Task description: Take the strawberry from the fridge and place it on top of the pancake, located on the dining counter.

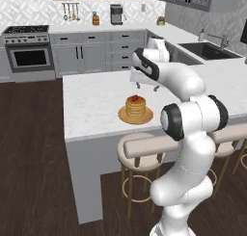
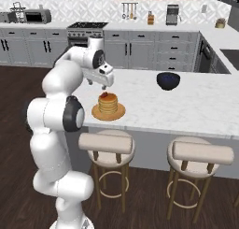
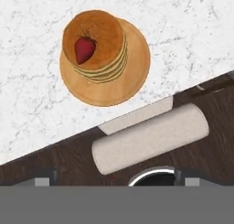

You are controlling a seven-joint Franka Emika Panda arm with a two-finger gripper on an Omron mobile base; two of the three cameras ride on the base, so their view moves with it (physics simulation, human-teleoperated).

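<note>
The strawberry [image 1: 135, 98] [image 2: 105, 94] [image 3: 84, 48] lies on top of the pancake [image 1: 135, 106] [image 2: 108, 104] [image 3: 103, 40], slightly off centre. The stack sits on a tan plate [image 1: 126, 117] [image 2: 96, 114] [image 3: 132, 77] near the front edge of the white marble dining counter [image 1: 91, 100] [image 2: 186, 106] [image 3: 27, 95]. My gripper [image 1: 144, 86] [image 2: 95, 85] hovers a little above and behind the stack. It is open, holds nothing, and is clear of the fruit. The fridge is out of view.
A black bowl [image 2: 168, 81] stands on the counter to the right of the plate. Round wooden stools [image 1: 144, 146] [image 2: 106, 143] [image 2: 203, 153] [image 3: 151, 138] line the near side under the counter edge. A sink [image 1: 207, 49] lies at the far right, a stove [image 1: 26, 37] at the back left.
</note>
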